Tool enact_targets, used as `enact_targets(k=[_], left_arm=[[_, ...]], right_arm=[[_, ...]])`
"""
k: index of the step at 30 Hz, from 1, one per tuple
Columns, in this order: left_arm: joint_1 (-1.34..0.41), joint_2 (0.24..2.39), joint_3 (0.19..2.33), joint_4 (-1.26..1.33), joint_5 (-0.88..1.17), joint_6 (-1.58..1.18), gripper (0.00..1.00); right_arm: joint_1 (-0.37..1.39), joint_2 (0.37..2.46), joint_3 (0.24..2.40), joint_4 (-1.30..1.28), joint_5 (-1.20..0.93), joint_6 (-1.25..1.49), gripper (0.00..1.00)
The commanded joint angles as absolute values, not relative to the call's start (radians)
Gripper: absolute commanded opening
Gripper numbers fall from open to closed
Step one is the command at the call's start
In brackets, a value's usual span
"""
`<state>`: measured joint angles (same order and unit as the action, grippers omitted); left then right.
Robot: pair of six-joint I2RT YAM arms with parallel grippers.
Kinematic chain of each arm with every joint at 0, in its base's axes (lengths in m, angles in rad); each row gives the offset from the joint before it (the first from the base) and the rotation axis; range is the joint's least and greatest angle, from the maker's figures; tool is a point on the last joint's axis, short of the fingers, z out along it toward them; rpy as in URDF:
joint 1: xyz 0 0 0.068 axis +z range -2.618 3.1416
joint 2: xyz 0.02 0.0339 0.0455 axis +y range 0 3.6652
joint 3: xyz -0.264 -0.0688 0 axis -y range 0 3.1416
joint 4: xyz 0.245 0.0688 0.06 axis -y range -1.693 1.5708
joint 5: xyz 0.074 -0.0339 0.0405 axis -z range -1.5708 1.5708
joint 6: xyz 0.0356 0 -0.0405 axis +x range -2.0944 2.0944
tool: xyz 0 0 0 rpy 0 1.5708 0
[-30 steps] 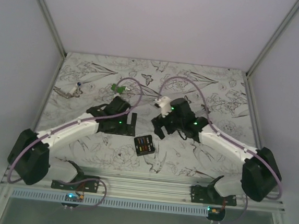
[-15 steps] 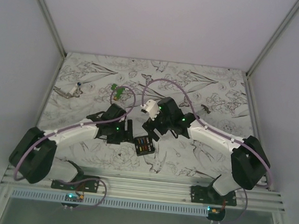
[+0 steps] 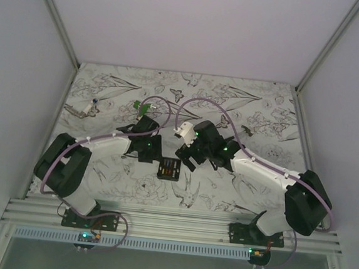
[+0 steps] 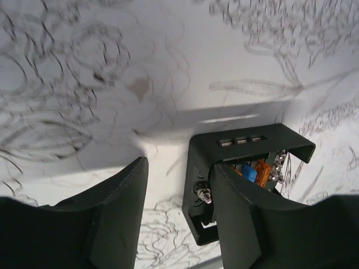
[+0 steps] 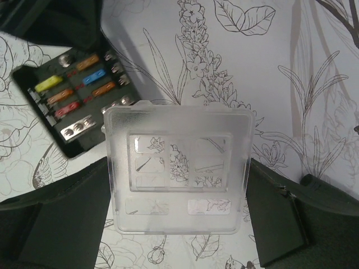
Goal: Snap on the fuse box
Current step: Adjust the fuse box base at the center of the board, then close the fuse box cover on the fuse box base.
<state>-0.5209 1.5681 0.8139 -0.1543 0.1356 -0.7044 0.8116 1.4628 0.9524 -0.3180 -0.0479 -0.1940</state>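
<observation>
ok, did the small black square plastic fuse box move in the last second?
Yes, slightly. The small black square plastic fuse box has slid left and away from the aluminium rail at the near edge, and now sits squarer to it.

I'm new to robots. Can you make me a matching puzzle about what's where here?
1 fuse box
2 clear lid
3 green piece
4 left tool

A gripped by the right tool
B open, at the fuse box's edge
C on the table, uncovered
D lying apart, farther back

Pairs: 1-C, 2-A, 3-D, 4-B
</observation>
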Motion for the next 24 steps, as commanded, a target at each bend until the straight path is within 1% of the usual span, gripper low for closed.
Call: enact_targets(k=[1, 4, 8, 11, 16, 19, 24], left_arm=[[-0.492, 1.653, 0.886, -0.226, 0.020, -0.624, 0.51], [-0.486, 1.701, 0.951, -0.228, 0.028, -0.582, 0.52], [-0.492, 1.755, 1.061, -0.226, 0.131, -0.515, 0.58], [-0.494, 1.756, 1.096, -0.225, 0.187, -0.489, 0.62], [-0.461, 1.621, 1.034, -0.227, 0.206, -0.505, 0.72], [-0.404, 1.542, 0.976, -0.242, 0.220, -0.549, 0.76], [-0.302, 1.441, 0.880, -0.277, 0.247, -0.590, 0.87]], right_arm=[[0.810, 1.420, 0.947, -0.284, -0.038, -0.185, 0.86], [0.810, 1.423, 0.946, -0.282, -0.065, -0.190, 0.86], [0.814, 1.448, 0.967, -0.281, -0.119, -0.198, 0.86], [0.820, 1.475, 0.992, -0.282, -0.157, -0.221, 0.86], [0.831, 1.552, 1.062, -0.317, -0.200, -0.270, 0.85], [0.840, 1.615, 1.107, -0.328, -0.192, -0.276, 0.85], [0.852, 1.691, 1.183, -0.370, -0.195, -0.276, 0.86]])
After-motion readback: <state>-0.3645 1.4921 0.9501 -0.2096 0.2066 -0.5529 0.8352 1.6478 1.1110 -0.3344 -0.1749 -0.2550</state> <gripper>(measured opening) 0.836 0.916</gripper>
